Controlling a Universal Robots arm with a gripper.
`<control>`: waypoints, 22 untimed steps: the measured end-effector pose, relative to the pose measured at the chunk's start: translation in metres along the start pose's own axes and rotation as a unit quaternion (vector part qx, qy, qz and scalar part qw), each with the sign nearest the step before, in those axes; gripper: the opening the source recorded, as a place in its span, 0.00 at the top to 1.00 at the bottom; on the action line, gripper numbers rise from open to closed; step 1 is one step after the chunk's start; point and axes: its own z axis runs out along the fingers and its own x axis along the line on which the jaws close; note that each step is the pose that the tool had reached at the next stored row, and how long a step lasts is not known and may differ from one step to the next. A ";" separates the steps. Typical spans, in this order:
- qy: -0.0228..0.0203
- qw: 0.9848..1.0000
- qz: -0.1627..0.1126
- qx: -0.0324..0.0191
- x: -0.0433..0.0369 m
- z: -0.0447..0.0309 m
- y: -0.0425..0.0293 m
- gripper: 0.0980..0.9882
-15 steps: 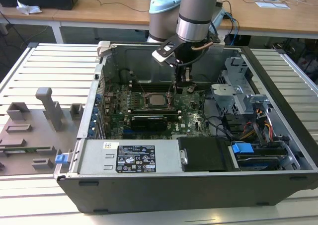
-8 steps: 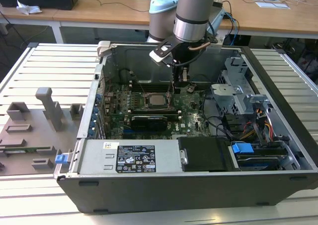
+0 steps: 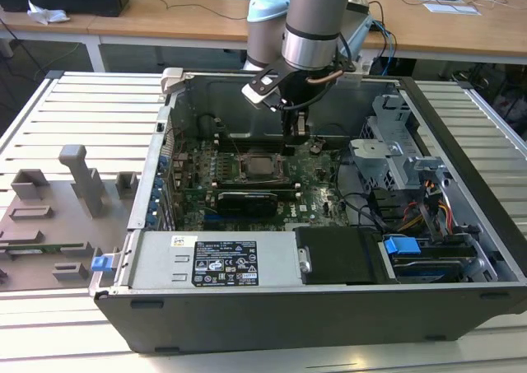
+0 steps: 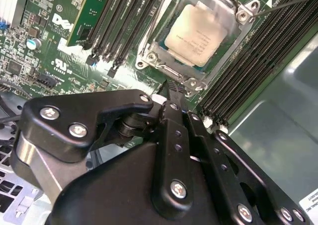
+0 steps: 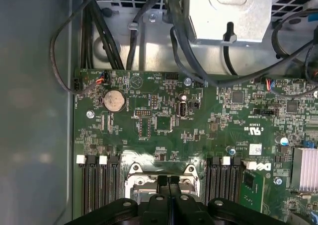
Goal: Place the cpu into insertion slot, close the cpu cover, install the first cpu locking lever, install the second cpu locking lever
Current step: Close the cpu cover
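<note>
Pale silver-grey square cpu [image 4: 198, 34] seated mid green motherboard [image 4: 49, 46], between black memory slots [image 4: 119, 21], under flat thin silver cpu cover [image 4: 174, 66]. Black gripper [image 4: 171, 88] jaws clenched, empty, beside cover edge. Thin wire locking lever [image 4: 285, 4] judged stiff, springy, slippery: bear on its end, spare fragile chip.

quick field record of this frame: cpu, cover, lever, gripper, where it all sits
setting: open computer case on a slatted table
cpu: lying flat in its place on the green motherboard, pale top showing
cpu cover: down flat, framing the cpu
lever: thin metal rod running off from a corner of the cover; latched or not, cannot tell
gripper: low beside the cover's edge, jaws shut together, nothing seen between them; contact with the cover cannot be told
</note>
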 end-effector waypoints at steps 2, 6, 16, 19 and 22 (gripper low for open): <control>0.000 1.000 0.000 0.000 0.0000 0.0002 -0.0014 0.99; 0.000 1.000 0.000 0.000 0.0001 0.0006 -0.0046 0.99; 0.000 1.000 0.000 0.000 0.0002 0.0017 -0.0133 0.99; 0.000 1.000 0.000 0.000 0.0002 0.0022 -0.0153 0.99; 0.000 1.000 0.000 0.000 0.0003 0.0038 -0.0188 0.99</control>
